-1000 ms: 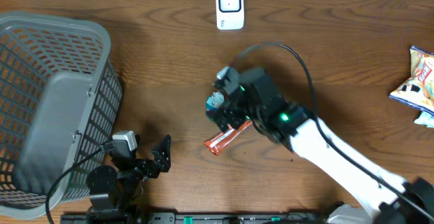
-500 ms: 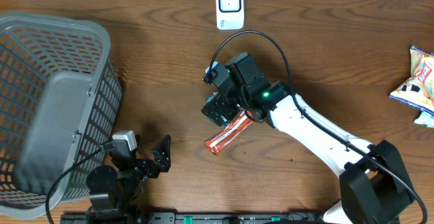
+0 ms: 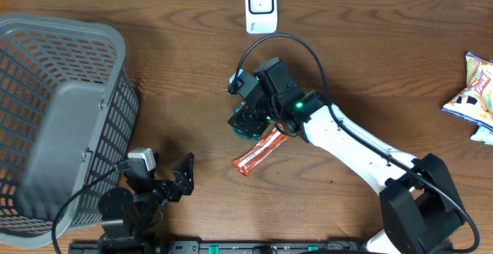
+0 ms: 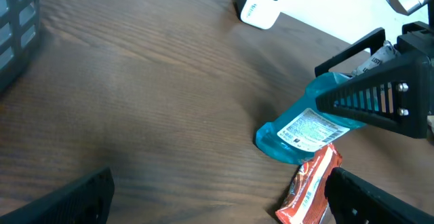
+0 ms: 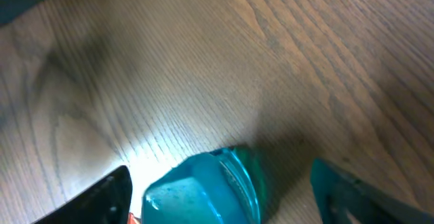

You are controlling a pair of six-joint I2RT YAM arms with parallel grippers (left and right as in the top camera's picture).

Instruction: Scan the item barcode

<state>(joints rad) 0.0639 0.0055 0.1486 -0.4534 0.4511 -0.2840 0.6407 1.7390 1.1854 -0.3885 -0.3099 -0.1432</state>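
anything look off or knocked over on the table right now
No, the teal bottle stands upright, base on the table, upper end inside the right tool, right beside an orange wrapper lying flat. Nothing looks spilled or damaged.

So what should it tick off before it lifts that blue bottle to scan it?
1. Teal bottle sits between the right gripper fingers: ok.
2. Jaws closed on it: not ok, gaps show on both sides.
3. Label readable for the barcode: cannot tell.
4. Orange snack bar free of the bottle: cannot tell, it lies right beside it.
5. Way to the scanner: ok, nothing lies between.
6. Left gripper open and off to the side: ok.
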